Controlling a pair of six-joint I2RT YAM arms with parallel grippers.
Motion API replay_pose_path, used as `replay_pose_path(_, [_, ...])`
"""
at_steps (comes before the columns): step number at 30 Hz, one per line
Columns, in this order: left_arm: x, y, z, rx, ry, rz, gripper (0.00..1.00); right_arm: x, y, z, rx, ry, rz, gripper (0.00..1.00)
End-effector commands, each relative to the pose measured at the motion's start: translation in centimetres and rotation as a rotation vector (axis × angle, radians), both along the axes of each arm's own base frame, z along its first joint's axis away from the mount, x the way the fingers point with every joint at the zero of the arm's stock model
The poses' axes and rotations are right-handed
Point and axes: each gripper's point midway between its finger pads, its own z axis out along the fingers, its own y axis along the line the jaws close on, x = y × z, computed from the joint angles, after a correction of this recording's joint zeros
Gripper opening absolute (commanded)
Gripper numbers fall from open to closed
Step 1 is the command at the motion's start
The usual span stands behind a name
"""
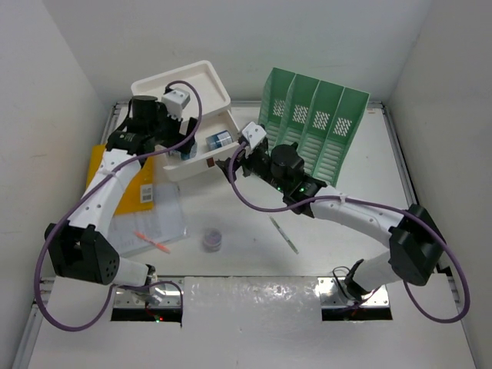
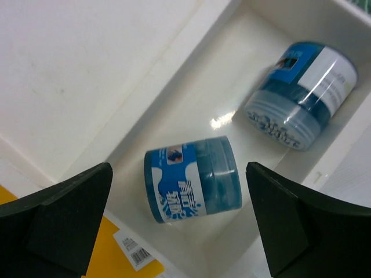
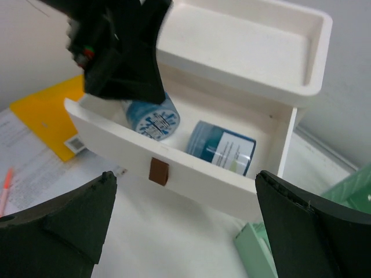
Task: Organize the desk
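The desk (image 1: 246, 207) is a white tabletop with silver rails. At its back stands a white drawer box (image 1: 184, 88) with one drawer (image 3: 203, 179) pulled out. Two blue jars lie on their sides in the drawer, one (image 2: 191, 179) directly under my left gripper (image 2: 179, 194) and the other (image 2: 301, 92) further along. My left gripper hangs open above the drawer, touching neither jar. My right gripper (image 3: 185, 200) is open in front of the drawer face, near its brown handle (image 3: 159, 172), holding nothing.
A green slotted file rack (image 1: 315, 127) stands right of the box. A yellow envelope (image 1: 115, 173) and papers (image 1: 146, 219) lie at the left with an orange pen (image 1: 154, 242). A small purple jar (image 1: 214, 241) and a silver pen (image 1: 284, 234) lie mid-desk.
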Motion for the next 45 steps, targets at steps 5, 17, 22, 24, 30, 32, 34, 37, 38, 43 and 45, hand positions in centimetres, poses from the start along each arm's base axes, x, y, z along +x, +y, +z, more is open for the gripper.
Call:
replay_pose_path(5, [0.8,-0.2,8.3,-0.025,-0.219,-0.008,1.0,1.3,0.3,-1.3,0.016,0.091,-0.079,0.99])
replay_pose_path(17, [8.7,12.3,11.6,-0.056,-0.307,0.401,1.0,0.7,2.6,-4.1,0.08,0.137,-0.177,0.51])
replay_pose_path(22, [11.0,13.5,10.1,-0.056,-0.303,0.477,1.0,0.8,5.2,-5.6,0.073,0.186,-0.155,0.51])
replay_pose_path(24, [11.7,14.1,8.7,-0.038,-0.284,0.506,1.0,1.9,5.0,-6.6,0.057,0.218,-0.227,0.51])
replay_pose_path(30, [13.0,14.3,5.0,-0.023,-0.221,0.509,1.0,3.8,5.2,-7.1,0.081,0.221,-0.323,0.41])
replay_pose_path(32, [13.0,13.9,4.0,-0.027,-0.201,0.488,0.99,4.1,5.5,-6.7,0.095,0.205,-0.326,0.29])
replay_pose_path(34, [13.0,13.7,2.6,-0.025,-0.175,0.473,0.91,4.6,5.8,-6.0,0.123,0.181,-0.332,0.21])
replay_pose_path(37, [13.0,13.4,1.3,-0.031,-0.152,0.458,0.79,5.3,5.9,-5.2,0.144,0.147,-0.351,0.09])
replay_pose_path(38, [13.0,12.7,1.0,-0.049,-0.143,0.426,0.75,5.5,5.9,-5.0,0.139,0.134,-0.354,0.06])
replay_pose_path(43, [12.6,11.3,-0.9,-0.089,-0.093,0.356,0.4,6.2,6.6,-3.8,0.169,0.092,-0.347,0.0])
replay_pose_path(45, [12.5,11.0,-1.8,-0.094,-0.066,0.341,0.19,7.0,6.8,-3.6,0.181,0.085,-0.346,0.0])
